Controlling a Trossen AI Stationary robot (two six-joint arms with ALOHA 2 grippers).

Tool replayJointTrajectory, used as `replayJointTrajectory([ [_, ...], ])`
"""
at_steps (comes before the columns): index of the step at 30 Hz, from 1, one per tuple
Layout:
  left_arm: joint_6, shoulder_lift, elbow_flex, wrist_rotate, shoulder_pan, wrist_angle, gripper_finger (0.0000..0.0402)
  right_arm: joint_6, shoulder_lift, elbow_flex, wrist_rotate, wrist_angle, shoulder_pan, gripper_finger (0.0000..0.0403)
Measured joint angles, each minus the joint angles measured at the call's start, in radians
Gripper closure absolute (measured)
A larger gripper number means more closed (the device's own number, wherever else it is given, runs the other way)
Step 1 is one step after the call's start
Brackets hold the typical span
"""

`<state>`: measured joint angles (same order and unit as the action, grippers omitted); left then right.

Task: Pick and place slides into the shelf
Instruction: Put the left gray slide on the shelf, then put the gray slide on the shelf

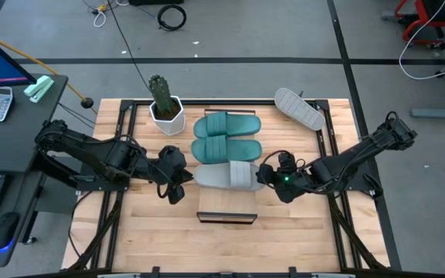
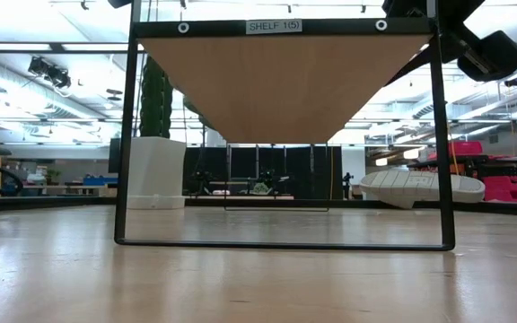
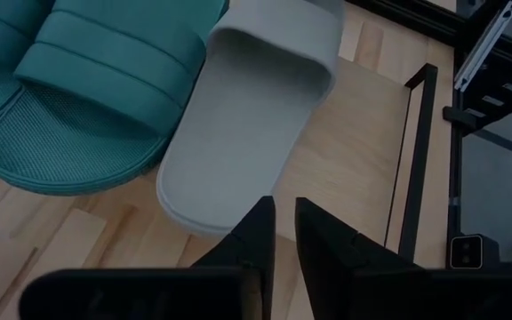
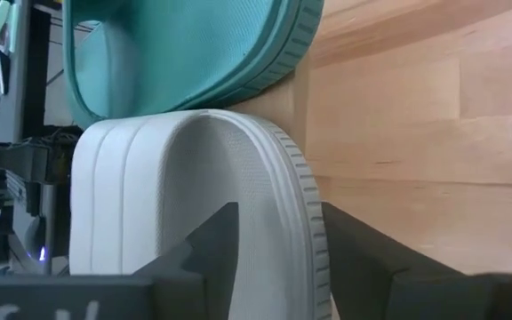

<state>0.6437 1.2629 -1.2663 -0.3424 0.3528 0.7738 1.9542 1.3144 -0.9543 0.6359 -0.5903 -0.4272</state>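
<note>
Right gripper (image 1: 266, 174) has its fingers spread around the edge of the grey slide (image 1: 226, 175), not squeezing it as far as I can see. Left gripper (image 1: 182, 177) sits at the slide's other end, fingers nearly together, holding nothing. That slide lies on the shelf (image 1: 226, 205) just beside two teal slides (image 1: 226, 137). Another grey slide (image 1: 299, 108) lies sole-up, well apart near the table's corner.

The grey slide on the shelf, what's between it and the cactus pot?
In the high view, two teal slides lie side by side between the grey slide and the cactus pot.
</note>
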Motion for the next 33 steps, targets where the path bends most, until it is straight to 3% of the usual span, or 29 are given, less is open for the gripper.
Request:
replayJointTrajectory([
  [19,0.0,0.0,0.0,0.0,0.0,0.0,0.0353,-0.021,0.0,0.0,-0.017,-0.015,0.021,0.0214],
  [33,0.006,0.0,0.0,0.0,0.0,0.0,0.0347,-0.02,0.0,0.0,-0.036,-0.041,0.021,0.017],
])
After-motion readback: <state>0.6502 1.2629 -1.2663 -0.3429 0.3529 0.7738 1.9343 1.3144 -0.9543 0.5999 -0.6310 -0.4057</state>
